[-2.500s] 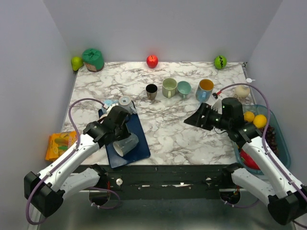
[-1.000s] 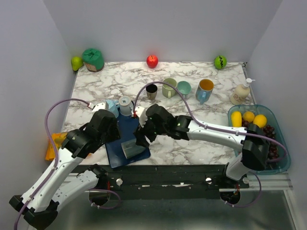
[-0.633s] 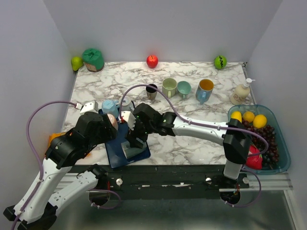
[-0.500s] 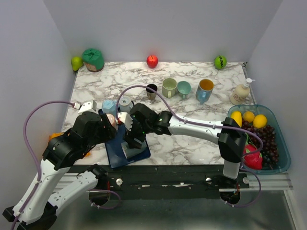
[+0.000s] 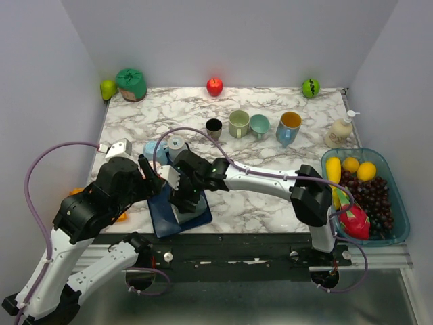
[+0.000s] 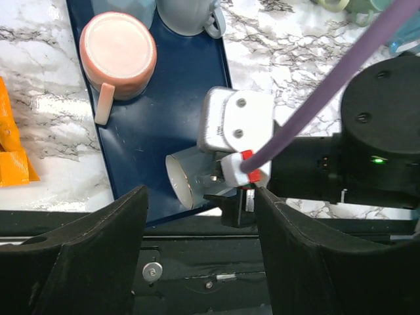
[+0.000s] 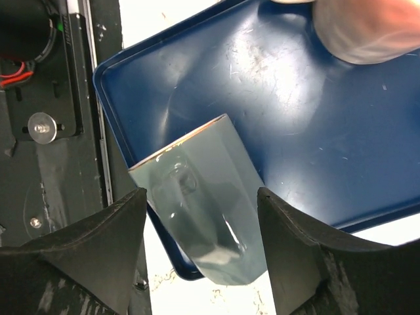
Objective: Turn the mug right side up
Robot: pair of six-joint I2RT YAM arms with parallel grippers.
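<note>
A grey-blue mug (image 5: 191, 215) lies on its side at the near corner of the dark blue tray (image 5: 162, 220), its rim toward the left. In the right wrist view the mug (image 7: 210, 216) sits between my fingers. My right gripper (image 5: 184, 202) hangs low over it, open, straddling its body (image 7: 201, 197). The left wrist view shows the mug (image 6: 187, 180) partly hidden under the right gripper's white housing. My left gripper (image 5: 154, 177) is raised above the tray's left side, open and empty (image 6: 200, 197).
A pink mug (image 6: 118, 49) stands upside down on the tray (image 6: 151, 131), with a grey one (image 6: 187, 13) and a light blue one (image 5: 152, 147) behind. Upright cups (image 5: 239, 124) line the table's middle. A fruit bin (image 5: 399, 203) sits right, an orange packet (image 6: 10, 141) left.
The right arm swung from the table's right side across to the tray and came down over the mug. The left gripper drew back up and left, opening wider.
</note>
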